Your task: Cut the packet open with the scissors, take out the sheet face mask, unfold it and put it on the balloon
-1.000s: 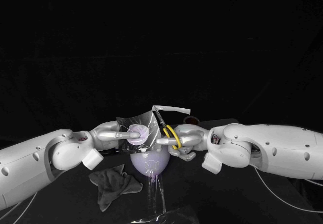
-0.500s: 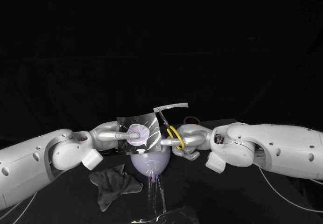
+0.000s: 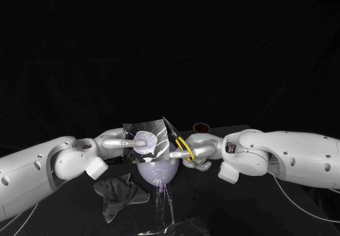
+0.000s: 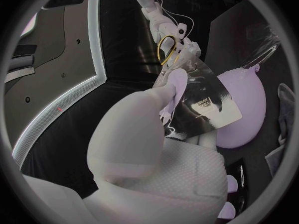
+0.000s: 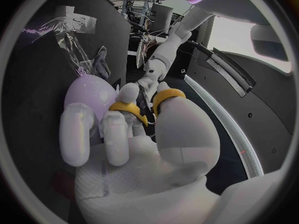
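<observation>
My left hand (image 3: 122,143) pinches the shiny face mask packet (image 3: 147,135) upright above the pale purple balloon (image 3: 157,172). To the packet's right my right hand (image 3: 203,148) holds the yellow-handled scissors (image 3: 182,143), whose dark blades slant up along the packet's right edge. The left wrist view has my left hand (image 4: 159,149) gripping the packet (image 4: 201,103), with the balloon (image 4: 241,104) behind it and the scissors (image 4: 167,49) in my right hand (image 4: 182,37) beyond. In the right wrist view, my right hand (image 5: 134,149) has its fingers through the scissors' yellow loops (image 5: 142,106), beside the balloon (image 5: 87,95).
A dark cloth (image 3: 119,194) lies crumpled on the black table to the left of the balloon. Under the balloon a clear plastic strip runs toward the near edge. A small reddish-brown round thing (image 3: 201,127) sits behind my right hand.
The pale strip that curled off the packet's top at the scissor tips is gone from there. My right hand with the scissors has dropped slightly; the packet has stayed put.
</observation>
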{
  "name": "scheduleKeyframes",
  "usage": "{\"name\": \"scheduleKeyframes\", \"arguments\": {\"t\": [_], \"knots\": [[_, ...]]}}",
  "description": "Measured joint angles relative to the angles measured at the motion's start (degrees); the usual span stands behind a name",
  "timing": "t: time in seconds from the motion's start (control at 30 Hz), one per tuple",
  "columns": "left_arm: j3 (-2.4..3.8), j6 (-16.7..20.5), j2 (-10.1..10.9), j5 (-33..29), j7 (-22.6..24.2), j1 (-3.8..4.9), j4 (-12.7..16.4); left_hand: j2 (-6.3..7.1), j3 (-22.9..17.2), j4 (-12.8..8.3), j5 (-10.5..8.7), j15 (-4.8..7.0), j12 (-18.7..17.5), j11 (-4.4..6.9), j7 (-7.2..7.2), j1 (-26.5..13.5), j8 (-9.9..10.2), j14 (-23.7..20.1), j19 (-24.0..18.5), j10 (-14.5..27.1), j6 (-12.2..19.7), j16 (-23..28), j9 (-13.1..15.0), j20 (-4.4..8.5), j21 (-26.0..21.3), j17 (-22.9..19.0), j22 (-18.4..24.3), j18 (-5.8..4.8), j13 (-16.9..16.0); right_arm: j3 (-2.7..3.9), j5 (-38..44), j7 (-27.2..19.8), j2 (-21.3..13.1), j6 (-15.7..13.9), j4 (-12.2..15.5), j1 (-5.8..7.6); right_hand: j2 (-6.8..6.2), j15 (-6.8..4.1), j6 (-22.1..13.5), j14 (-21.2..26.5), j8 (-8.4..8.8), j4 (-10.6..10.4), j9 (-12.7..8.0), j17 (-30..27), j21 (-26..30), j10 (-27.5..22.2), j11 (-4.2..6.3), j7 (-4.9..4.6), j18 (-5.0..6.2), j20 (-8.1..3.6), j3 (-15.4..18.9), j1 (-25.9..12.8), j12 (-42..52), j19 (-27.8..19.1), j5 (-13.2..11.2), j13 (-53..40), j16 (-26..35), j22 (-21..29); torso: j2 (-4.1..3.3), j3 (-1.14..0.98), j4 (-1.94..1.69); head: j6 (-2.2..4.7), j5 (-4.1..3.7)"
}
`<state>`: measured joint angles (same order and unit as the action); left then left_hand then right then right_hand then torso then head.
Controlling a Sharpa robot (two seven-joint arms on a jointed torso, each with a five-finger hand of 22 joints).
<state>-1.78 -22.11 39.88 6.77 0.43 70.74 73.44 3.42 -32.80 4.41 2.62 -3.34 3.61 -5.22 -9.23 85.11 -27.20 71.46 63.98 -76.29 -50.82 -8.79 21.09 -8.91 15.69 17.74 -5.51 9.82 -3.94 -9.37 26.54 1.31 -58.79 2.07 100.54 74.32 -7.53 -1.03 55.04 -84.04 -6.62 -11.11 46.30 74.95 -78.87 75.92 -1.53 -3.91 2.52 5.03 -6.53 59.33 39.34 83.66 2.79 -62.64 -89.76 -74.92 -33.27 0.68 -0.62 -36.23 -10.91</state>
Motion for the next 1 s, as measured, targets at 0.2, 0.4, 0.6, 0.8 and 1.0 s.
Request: {"name": "scheduleKeyframes", "arguments": {"t": [0.2,0.4,0.6,0.8,1.0], "knots": [[0.00,-0.04,0.02,0.05,-0.06,0.00,0.00,0.00,0.00,0.00,0.00,0.00,0.00,-0.01,0.01,0.00,0.00,0.00,0.00,0.01,0.01,0.00,0.00,0.00,0.00,0.01,0.00,-0.01,0.00,-0.04,0.56,0.23,-0.02,0.10,0.05,0.00,0.49,0.00,0.00,0.00,0.00,-0.17,0.12,0.00,-0.28,0.00,0.00,0.00,0.00,0.00,0.40,0.80,0.00,0.00,0.00,0.00,0.01,-0.02,0.00,0.03,-0.02,-0.09,-0.02],[0.00,-0.07,0.07,0.11,-0.12,0.00,0.00,0.01,0.00,0.00,-0.02,0.00,-0.01,-0.01,0.02,-0.01,0.00,0.00,0.00,0.01,0.02,0.00,0.00,0.00,0.00,0.01,0.00,-0.04,0.00,-0.05,0.87,0.26,-0.05,0.10,0.40,0.01,0.43,0.00,0.00,0.00,0.00,-0.28,0.12,-0.05,-0.28,0.00,0.00,0.00,0.00,0.00,0.60,0.85,0.00,-0.01,0.00,0.00,0.15,-0.03,-0.03,0.03,-0.03,-0.10,0.00],[0.00,-0.09,0.12,0.15,-0.18,0.00,-0.02,0.08,0.00,0.00,-0.11,0.00,-0.01,-0.02,-0.14,-0.08,0.02,0.00,0.00,0.02,-0.14,0.00,0.00,0.00,0.00,0.07,0.00,-0.06,0.00,-0.05,0.93,0.11,-0.43,0.08,1.10,0.01,0.44,0.00,0.00,0.00,-0.01,-0.42,0.11,-0.05,-0.28,0.00,0.00,0.00,0.00,0.00,0.75,0.85,0.00,-0.01,0.00,0.00,-0.04,-0.02,-0.03,0.00,-0.02,-0.11,0.05],[0.01,-0.10,0.14,0.18,-0.23,0.00,-0.12,0.16,0.00,0.00,-0.13,0.00,-0.02,-0.03,-0.15,-0.16,0.17,0.00,0.00,0.03,-0.15,0.00,0.00,0.00,0.00,0.08,0.00,-0.08,0.00,-0.05,0.93,-0.11,-0.85,0.06,1.72,0.00,0.67,0.00,0.00,0.00,-0.02,-0.43,0.10,-0.04,-0.27,0.00,0.00,0.00,0.00,0.01,0.76,1.08,0.00,-0.02,0.00,0.00,-0.04,0.01,-0.02,-0.03,0.00,-0.18,0.09],[0.02,-0.12,0.17,0.19,-0.25,0.00,-0.18,0.16,0.00,0.00,-0.16,0.00,0.11,-0.11,-0.14,-0.16,0.18,0.00,0.00,0.12,-0.14,0.00,0.00,0.00,0.00,0.08,0.00,-0.10,0.00,-0.05,0.91,-0.39,-1.19,0.04,1.88,0.00,0.67,0.00,0.00,0.00,-0.03,-0.51,0.08,0.00,-0.66,0.00,0.00,0.00,0.00,-0.16,1.16,1.08,0.00,0.13,0.00,0.00,-0.02,0.02,0.01,-0.02,0.01,-0.18,0.09]]}}
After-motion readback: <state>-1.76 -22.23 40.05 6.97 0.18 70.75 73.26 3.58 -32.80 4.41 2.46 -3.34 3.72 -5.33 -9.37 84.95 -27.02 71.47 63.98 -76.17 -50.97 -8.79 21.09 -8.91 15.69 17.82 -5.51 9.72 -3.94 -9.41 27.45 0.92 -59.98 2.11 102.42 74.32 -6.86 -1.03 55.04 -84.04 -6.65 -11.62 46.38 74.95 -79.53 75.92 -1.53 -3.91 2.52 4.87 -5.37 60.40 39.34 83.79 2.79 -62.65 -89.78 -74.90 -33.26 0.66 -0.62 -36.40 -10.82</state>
